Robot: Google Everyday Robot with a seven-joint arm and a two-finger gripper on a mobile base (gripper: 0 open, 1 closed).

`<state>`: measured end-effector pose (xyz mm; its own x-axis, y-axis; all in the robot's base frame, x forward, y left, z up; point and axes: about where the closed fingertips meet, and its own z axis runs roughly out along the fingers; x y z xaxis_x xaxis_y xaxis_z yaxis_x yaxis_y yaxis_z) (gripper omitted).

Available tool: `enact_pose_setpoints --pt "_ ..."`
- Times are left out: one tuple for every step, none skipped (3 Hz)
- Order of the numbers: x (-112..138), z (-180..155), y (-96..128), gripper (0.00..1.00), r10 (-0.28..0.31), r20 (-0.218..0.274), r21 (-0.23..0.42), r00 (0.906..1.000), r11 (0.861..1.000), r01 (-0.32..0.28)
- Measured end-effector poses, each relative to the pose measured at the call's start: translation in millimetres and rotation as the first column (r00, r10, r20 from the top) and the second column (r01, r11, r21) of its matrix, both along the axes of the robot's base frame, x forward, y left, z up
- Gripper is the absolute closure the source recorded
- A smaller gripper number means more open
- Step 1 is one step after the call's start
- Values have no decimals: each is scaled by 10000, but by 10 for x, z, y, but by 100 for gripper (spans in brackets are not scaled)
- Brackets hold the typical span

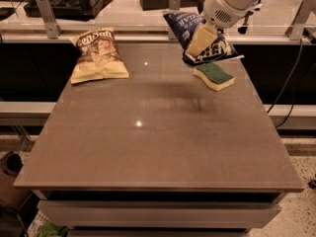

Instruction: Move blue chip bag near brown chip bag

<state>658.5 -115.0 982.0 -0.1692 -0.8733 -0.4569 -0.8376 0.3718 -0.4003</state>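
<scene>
The blue chip bag [203, 37], navy foil with white lettering, hangs in the air over the table's back right part. My gripper [199, 40] is shut on it, with one cream finger lying across the bag's front. The white arm comes in from the top right. The brown chip bag [98, 54], tan with a dark top, lies flat at the table's back left, well apart from the blue bag.
A green-and-yellow sponge [214, 76] lies on the table just below and right of the held bag. The brown table [148, 142] has a rail with metal posts [45, 16] along its back edge. A cable hangs at the right.
</scene>
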Motion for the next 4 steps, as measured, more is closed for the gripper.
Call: enact_pose_setpoints --pt "291 -119 282 100 407 103 199 9991 9990 -409" --pt "565 -209 527 100 589 376 493 9976 9969 -607" --pt "866 -309 746 100 553 709 786 9959 9950 -608" --pt "1174 -445 952 100 314 913 977 9953 9944 -403"
